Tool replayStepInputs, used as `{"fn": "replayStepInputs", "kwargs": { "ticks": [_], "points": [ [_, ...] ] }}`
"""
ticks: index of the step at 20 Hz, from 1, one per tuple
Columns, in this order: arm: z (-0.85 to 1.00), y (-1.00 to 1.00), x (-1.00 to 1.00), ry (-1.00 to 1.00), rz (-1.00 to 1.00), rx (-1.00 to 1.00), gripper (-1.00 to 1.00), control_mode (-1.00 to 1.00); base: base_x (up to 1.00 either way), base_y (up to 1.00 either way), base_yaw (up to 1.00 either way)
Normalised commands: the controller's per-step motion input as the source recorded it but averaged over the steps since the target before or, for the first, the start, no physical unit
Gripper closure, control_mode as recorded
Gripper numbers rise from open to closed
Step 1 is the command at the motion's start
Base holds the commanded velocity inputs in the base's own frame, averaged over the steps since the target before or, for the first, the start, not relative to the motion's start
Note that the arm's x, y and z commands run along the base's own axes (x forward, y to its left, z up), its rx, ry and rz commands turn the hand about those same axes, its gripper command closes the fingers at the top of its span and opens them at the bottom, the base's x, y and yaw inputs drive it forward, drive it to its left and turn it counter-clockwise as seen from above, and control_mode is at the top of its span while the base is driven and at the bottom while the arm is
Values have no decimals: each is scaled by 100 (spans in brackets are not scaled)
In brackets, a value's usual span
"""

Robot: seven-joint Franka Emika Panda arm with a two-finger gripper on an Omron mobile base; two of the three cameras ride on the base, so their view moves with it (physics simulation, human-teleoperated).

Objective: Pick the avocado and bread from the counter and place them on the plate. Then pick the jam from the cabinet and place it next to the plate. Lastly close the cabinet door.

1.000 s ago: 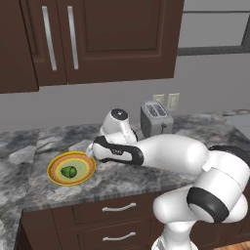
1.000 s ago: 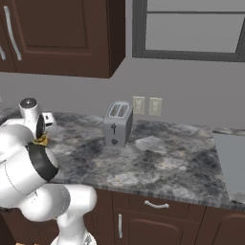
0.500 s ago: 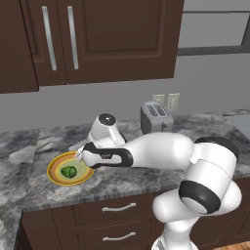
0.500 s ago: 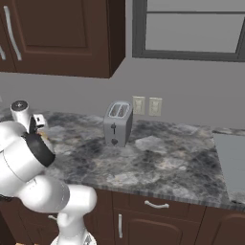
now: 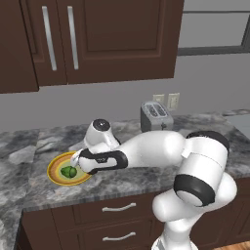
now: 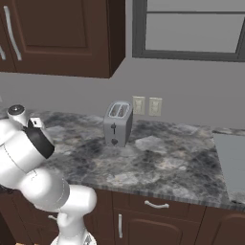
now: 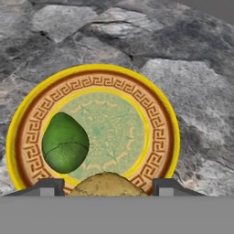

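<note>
Two cabinet doors [image 5: 88, 41] with long silver bar handles hang shut at 12 o'clock over my bench [image 5: 146, 171], grey marbled stone on dark brown drawers [image 5: 119, 222]. Same cabinet run sits at 11 o'clock in the right base view. Window [image 6: 191, 28] at 1 o'clock there, twin wall outlets [image 6: 146, 105] under it, sink edge [image 6: 232, 158] at 3 o'clock. Silver toaster [image 6: 117, 123] stands against the wall, well apart from the plate.

My arm reaches from lower right toward 9 o'clock in the left base view, hand low over the plate [image 5: 54, 172]. Plate lies flat on the bench at 9 o'clock in that view, orange-yellow rim, patterned brown band, pale green centre.

Avocado [image 7: 65, 142] rests on the plate, dark green, at 9 o'clock of the plate in the hand view, overlapping the centre and the patterned band. In the left base view I see it as a green lump just beside my hand.

Bread [image 7: 106, 184], golden-brown lump, sits between my two finger tips at 6 o'clock in the hand view, over the near rim of the plate. Jaws [image 7: 106, 186] are part-way closed around the bread, one tip on each side; it looks gripped, but I cannot tell whether it already touches the plate.
</note>
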Motion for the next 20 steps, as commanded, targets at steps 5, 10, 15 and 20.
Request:
{"fn": "replayStepInputs", "kwargs": {
  "ticks": [5, 10, 15, 20],
  "points": [
    [-6, 0, 4, 0, 0, 0, 100, -100, 0, 0, 0],
    [-14, 0, 9, 0, 0, 0, 100, -100, 0, 0, 0],
    [-12, 1, 6, 0, 0, 0, 100, -100, 0, 0, 0],
    [-8, 9, 4, 0, 0, 0, 100, -100, 0, 0, 0]
  ]
}}
